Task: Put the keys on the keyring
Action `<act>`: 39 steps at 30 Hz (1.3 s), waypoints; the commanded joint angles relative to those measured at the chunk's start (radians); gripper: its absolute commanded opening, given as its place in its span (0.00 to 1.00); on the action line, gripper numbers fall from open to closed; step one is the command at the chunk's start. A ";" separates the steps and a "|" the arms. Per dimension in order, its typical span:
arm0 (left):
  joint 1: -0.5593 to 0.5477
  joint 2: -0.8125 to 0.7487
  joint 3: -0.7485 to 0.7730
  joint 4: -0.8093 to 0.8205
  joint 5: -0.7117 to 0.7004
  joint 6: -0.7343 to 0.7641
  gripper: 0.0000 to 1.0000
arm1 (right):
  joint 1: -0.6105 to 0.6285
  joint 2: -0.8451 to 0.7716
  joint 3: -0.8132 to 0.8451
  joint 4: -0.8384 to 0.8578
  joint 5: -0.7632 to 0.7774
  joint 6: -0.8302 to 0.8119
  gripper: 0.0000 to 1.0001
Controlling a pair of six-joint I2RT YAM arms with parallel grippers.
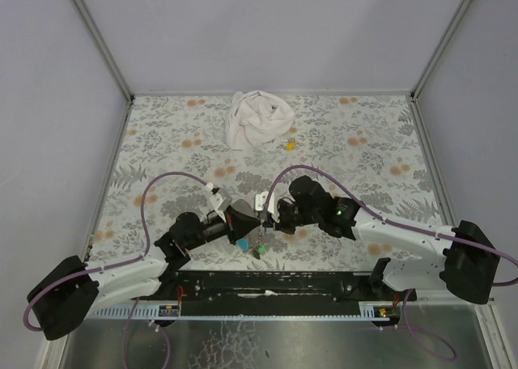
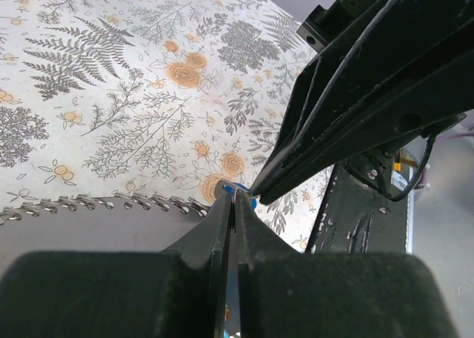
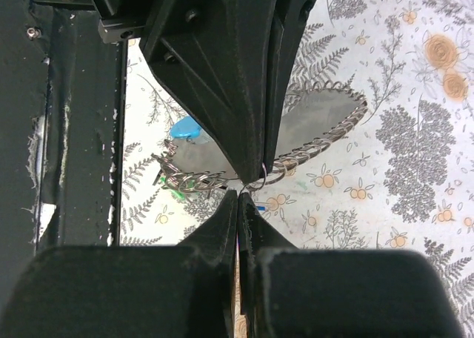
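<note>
Near the worktop's (image 1: pixel 162 142) front edge, the left tool (image 2: pixel 233 204) is pinched fully shut, a scrap of blue at its tips. At its 3 o'clock, tip to tip, the keyring's (image 3: pixel 260 176) thin wire shows; which tool grips it I cannot tell. The keys (image 1: pixel 244 242) sit at 6 o'clock from that meeting point, nearer the left tool. The right tool (image 3: pixel 238 199) is likewise shut. No writing is legible.

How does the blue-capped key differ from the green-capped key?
Colour: the blue-capped key has a blue head, the green-capped key a bright green one. Place: from above, the blue-capped key sits left of the green-capped key. Visibility: the right wrist view shows the blue head clearly, the green one only in bits. Both sit close to the shut left gripper.
</note>
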State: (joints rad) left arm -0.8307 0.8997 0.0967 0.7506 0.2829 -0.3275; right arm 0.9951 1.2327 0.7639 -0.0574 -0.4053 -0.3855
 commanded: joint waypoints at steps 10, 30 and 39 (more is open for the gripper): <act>0.001 0.013 -0.048 0.386 -0.113 -0.130 0.00 | 0.014 -0.076 -0.112 0.197 0.074 0.016 0.07; 0.002 -0.001 -0.029 0.332 -0.089 -0.079 0.00 | 0.014 -0.227 -0.177 0.274 0.108 0.035 0.45; 0.002 0.010 -0.010 0.332 -0.081 -0.053 0.00 | 0.015 -0.190 -0.138 0.284 0.125 0.139 0.46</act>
State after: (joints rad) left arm -0.8307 0.9154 0.0475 1.0004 0.2108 -0.4095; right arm 1.0016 1.0149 0.5842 0.1776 -0.3046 -0.3077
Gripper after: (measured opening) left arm 0.009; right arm 0.459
